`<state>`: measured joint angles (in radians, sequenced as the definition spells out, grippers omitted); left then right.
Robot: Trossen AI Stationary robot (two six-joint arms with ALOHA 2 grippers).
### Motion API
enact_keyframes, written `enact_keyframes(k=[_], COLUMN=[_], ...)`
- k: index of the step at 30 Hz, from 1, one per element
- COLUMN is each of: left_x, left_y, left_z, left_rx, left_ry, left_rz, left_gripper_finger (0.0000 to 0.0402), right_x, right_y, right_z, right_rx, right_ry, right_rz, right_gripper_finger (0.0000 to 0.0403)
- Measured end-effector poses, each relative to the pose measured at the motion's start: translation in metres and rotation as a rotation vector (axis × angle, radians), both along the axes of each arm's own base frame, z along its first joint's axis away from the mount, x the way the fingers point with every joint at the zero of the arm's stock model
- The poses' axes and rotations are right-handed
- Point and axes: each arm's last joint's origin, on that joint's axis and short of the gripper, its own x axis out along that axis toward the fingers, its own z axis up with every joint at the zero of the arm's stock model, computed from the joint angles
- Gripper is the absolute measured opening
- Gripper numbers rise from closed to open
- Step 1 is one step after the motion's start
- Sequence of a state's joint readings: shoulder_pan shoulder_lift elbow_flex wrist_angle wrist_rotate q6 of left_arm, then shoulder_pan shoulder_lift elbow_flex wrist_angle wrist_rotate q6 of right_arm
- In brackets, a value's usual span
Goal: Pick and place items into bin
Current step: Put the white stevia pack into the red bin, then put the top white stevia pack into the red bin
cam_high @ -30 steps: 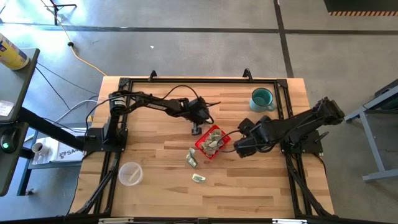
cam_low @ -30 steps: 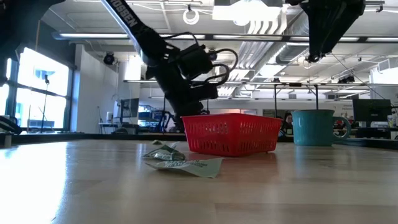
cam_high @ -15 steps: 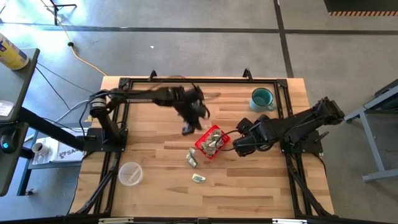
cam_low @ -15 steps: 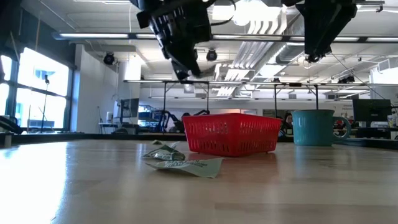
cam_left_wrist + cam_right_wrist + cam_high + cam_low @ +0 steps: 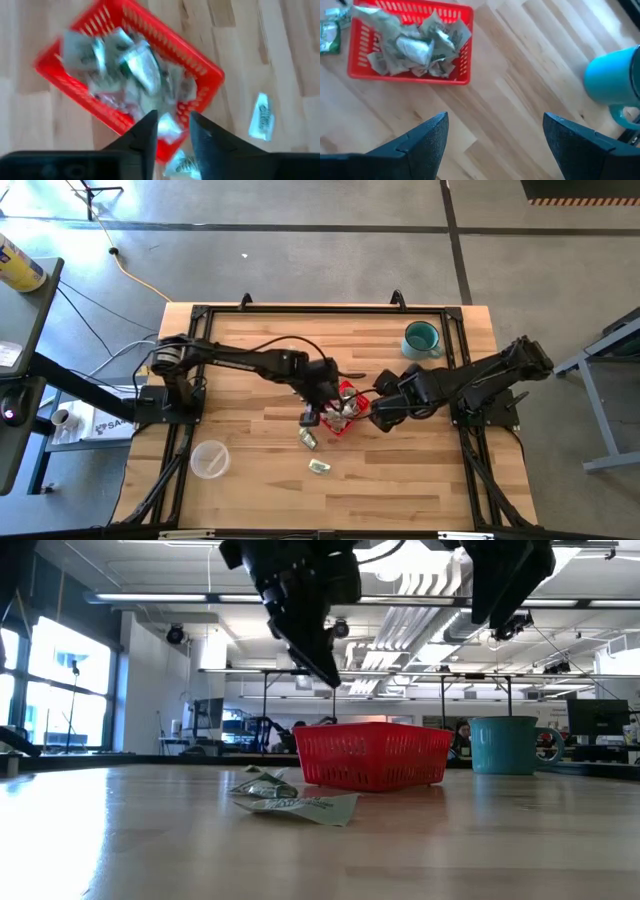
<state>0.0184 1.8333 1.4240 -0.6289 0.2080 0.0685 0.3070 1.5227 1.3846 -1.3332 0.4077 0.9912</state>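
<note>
The red mesh bin (image 5: 370, 755) stands mid-table, holding several pale green-and-white packets (image 5: 412, 45). Two more packets lie on the wood near it (image 5: 308, 438) (image 5: 320, 467). My left gripper (image 5: 173, 135) hangs above the bin's left rim (image 5: 312, 417), pointing steeply down with its fingers apart. A pale packet (image 5: 167, 125) shows in the gap between them. My right gripper (image 5: 495, 145) hovers wide open to the bin's right (image 5: 385, 415), with nothing between its fingers. My left gripper has a pale packet (image 5: 167, 125) showing in the gap between its fingertips, over the bin's wall (image 5: 145, 127). Whether the fingers touch it I cannot tell.
A teal mug (image 5: 421, 338) stands at the far right of the table. A clear plastic cup (image 5: 210, 459) sits near the left front. Bare wood lies in front of the bin and the loose packets.
My left gripper has risen from the table at the bin's far left side and swung toward the near edge; it now hangs over the bin's left rim.
</note>
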Motion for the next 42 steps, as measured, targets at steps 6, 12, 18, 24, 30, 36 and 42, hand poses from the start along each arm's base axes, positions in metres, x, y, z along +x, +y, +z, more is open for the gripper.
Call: enact_keyframes(k=[6,12,18,24,30,36,42], left_x=[0.001,-0.031,-0.07,-0.092,-0.091,-0.083,-0.083], left_y=[-0.001,0.025,0.124,0.184,0.189,0.193,0.193], left_z=[0.008,0.023,0.004,-0.028,-0.062,-0.087,-0.088], left_rx=[-0.009,0.282,-0.008,-0.211,-0.169,-0.19,-0.186], left_ry=[-0.059,0.133,0.343,0.193,0.284,0.321,0.324], left_rz=[0.008,0.119,0.642,0.993,1.021,1.047,1.041], left_gripper_finger=[0.0205,0.0227,0.022,0.02,0.0203,0.0208,0.0199], right_x=[-0.003,-0.005,-0.006,-0.005,-0.002,-0.009,-0.058], right_y=[0.007,0.007,0.006,0.001,0.0,-0.004,-0.024], right_z=[0.0,0.0,0.0,0.0,-0.004,0.009,0.064], right_rx=[-0.006,-0.011,-0.019,-0.059,-0.046,0.048,0.067], right_ry=[-0.003,0.014,0.018,0.008,-0.015,-0.233,-0.499], right_rz=[0.011,-0.001,-0.014,-0.031,-0.053,-0.029,-0.08], right_gripper_finger=[0.0314,0.0314,0.0314,0.0314,0.0314,0.0314,0.0314])
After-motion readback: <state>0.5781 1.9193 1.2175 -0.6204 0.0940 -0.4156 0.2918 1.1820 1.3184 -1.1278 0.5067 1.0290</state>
